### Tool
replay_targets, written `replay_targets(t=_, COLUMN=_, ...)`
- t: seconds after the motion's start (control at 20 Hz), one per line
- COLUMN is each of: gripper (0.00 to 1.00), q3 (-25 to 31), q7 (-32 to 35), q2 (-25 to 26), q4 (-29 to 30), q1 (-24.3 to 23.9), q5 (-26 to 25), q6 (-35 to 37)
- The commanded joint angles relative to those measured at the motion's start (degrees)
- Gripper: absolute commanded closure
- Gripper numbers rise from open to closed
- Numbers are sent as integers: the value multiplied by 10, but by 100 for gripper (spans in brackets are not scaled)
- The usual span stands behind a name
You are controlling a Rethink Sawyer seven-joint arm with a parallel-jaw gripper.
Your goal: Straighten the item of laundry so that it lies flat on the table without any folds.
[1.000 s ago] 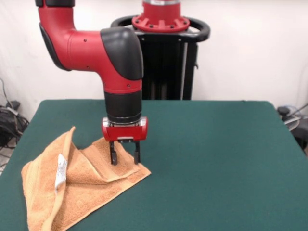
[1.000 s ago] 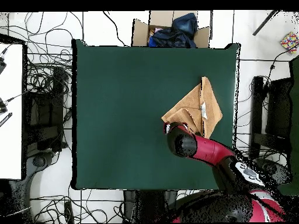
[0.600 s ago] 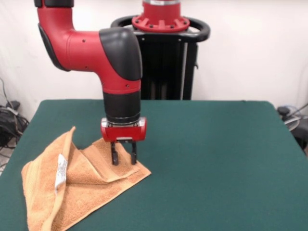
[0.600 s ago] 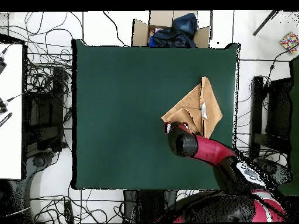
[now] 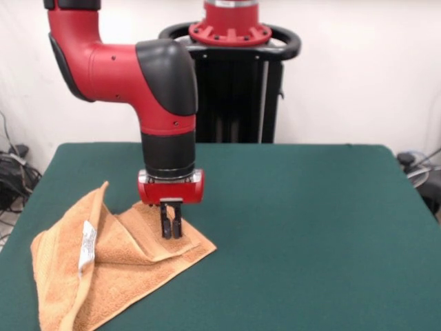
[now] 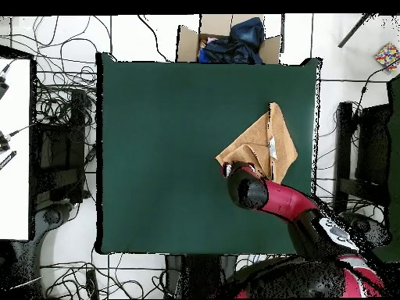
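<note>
One folded towel (image 5: 110,265) on the table (image 5: 310,234), gripper (image 5: 171,231) jaws closed just above it.

The towel (image 5: 117,258) under my end effector (image 5: 171,231) is rough, matt orange terry cloth with a smooth white label (image 5: 87,245). The counter (image 5: 310,227) looks like matt green felt. My arm shell (image 5: 103,65) is glossy plastic.

I count one towel (image 5: 117,265) on one green worktop (image 5: 310,227), and the towel carries one white label (image 5: 87,245). I have one arm (image 5: 131,65) and one hand (image 5: 171,231) with two fingers (image 5: 165,224). Beyond the worktop's edge there is one open cardboard box (image 6: 187,41) and one multicoloured cube (image 6: 387,55).
</note>
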Motion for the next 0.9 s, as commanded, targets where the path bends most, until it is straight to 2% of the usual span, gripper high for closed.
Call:
replay_targets(t=0.05, gripper=100, q3=22, q7=76, q2=-4, q4=-44, q1=11, q5=26, q6=64)
replay_targets(t=0.15, gripper=100, q3=30, q7=83, q2=-3, q4=-35, q1=2, q5=25, q6=47)
replay_targets(t=0.2, gripper=0, q3=37, q7=89, q2=-2, q4=-28, q1=-6, q5=26, q6=35)
replay_targets(t=0.55, gripper=0, q3=29, q7=83, q2=-3, q4=-40, q1=10, q5=34, q6=68)
replay_targets(t=0.9, gripper=0, q3=23, q7=104, q2=9, q4=-45, q1=29, q5=49, q6=49)
